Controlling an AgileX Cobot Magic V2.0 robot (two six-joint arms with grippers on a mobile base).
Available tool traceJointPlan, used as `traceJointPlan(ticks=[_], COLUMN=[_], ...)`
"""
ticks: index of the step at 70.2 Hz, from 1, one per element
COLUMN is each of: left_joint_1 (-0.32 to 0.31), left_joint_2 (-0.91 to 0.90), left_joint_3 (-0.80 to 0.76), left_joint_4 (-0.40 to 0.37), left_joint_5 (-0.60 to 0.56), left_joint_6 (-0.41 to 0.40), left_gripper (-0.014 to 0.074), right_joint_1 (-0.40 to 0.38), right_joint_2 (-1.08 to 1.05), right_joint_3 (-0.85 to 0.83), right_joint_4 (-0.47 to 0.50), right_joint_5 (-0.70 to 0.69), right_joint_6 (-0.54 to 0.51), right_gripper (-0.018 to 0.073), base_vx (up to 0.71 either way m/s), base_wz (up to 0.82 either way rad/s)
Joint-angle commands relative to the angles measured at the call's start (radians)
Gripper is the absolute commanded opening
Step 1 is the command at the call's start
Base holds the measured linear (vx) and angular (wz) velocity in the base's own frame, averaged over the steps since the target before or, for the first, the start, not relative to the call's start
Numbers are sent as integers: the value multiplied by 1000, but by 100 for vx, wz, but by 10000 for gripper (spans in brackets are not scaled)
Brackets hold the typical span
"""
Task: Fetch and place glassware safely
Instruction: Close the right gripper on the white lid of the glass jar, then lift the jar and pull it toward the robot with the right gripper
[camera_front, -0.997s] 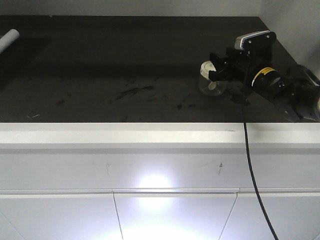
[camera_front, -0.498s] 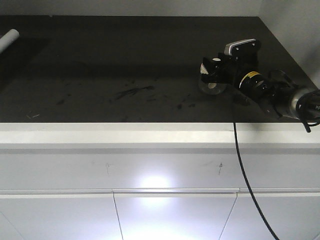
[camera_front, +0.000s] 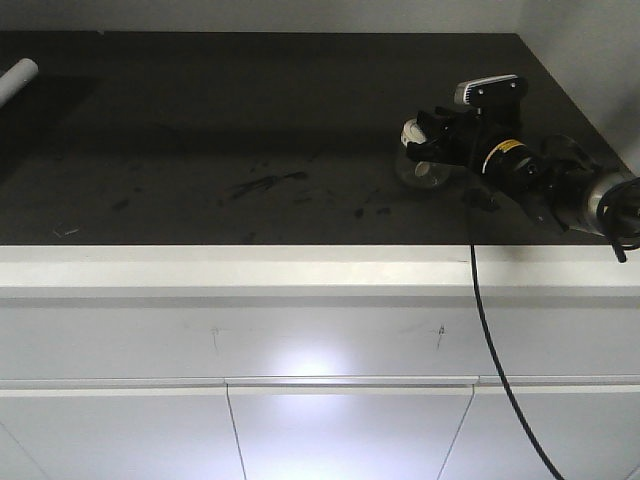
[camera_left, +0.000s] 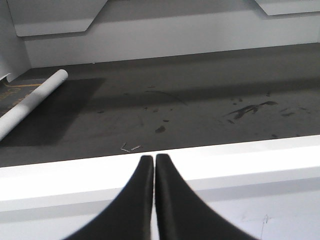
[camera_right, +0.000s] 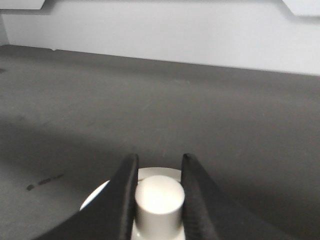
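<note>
1. The small glass jar (camera_front: 420, 173) is on the right side of the dark surface (camera_front: 200, 110), a little way back from its front edge.
2. The jar has a round white lid (camera_front: 411, 130) with a knob (camera_right: 160, 200) on top.
3. The right tool (camera_front: 424, 140) comes in from the right and sits over the lid.
4. In the right wrist view, the right tool (camera_right: 159, 167) has its two black fingers (camera_right: 125, 192) closed in on the knob, one on each side. They press against it.
5. I cannot tell if the jar's bottom touches the surface or is just above it.
6. The left tool (camera_left: 153, 164) is in front of the surface's white front edge. Its two fingers are pressed together and hold nothing.
7. A white tube (camera_front: 17, 79) lies at the far left of the surface, well apart from the jar.
8. Some dark scuff marks (camera_front: 268, 183) are near the middle of the surface.
9. A black cable (camera_front: 492, 345) hangs down from the right arm, in front of the white cupboard (camera_front: 330, 420).
</note>
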Motion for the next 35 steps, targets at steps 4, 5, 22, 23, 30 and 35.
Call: traceJointPlan(ticks=[4,5,22,23,30,35], left_joint_1=[-9,-9,-9,-9,-9,-9], left_joint_2=[7,7,7,7,7,7], left_joint_3=[-27,-27,-27,-27,-27,-27], left_joint_4=[-9,-9,-9,-9,-9,-9], left_joint_5=[-68,-68,-68,-68,-68,-68], left_joint_6=[-6,-6,-6,-6,-6,-6], left_gripper=[-7,-7,-7,-7,-7,-7], right_joint_1=[-1,-1,-2,-3,-1,-1], right_joint_2=[-118,-125,-296,-308,-405,-469], right_joint_3=[-25,-24,15,26,121,193], right_joint_4=[-63,-76,-364,-370,-396,-395], right_joint_5=[3,7,55,55,55,55], right_joint_6=[58,69,407,412,404,383], right_gripper=[-7,-7,-3,-3,-3,-3], base_vx=[0,0,0,0,0,0], base_wz=[0,0,0,0,0,0])
